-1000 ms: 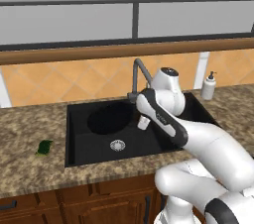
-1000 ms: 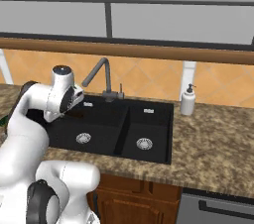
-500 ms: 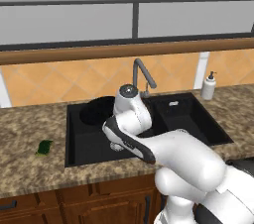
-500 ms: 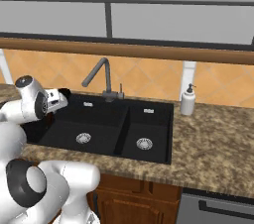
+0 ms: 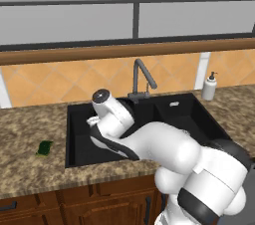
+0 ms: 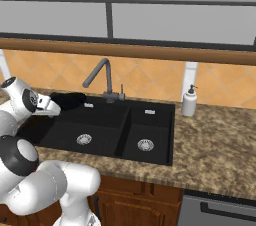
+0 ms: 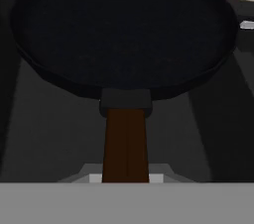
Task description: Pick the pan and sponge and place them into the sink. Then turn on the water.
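Note:
My gripper (image 7: 126, 176) is shut on the dark-brown handle of the black pan (image 7: 124, 29), which spreads out ahead of the fingers. From the right, the pan (image 6: 68, 100) hangs at the back left corner of the black sink (image 6: 150, 122), just off my gripper (image 6: 55, 110). In the left base view my white hand covers the sink's (image 5: 187, 119) large basin and hides the pan. The green sponge (image 5: 45, 148) lies flat on the granite counter left of the sink. The grey faucet (image 5: 142, 76) shows no stream of water.
A white soap dispenser (image 5: 209, 86) stands on the counter right of the sink, seen also as the bottle (image 6: 189, 101). The faucet (image 6: 100, 76) arches over the large basin. Each basin has a silver drain (image 6: 145, 144). A tiled wall backs the counter.
The arm has swung left across the sink, from near the faucet to over the large basin, carrying the pan toward the basin's back edge. The sponge has stayed put.

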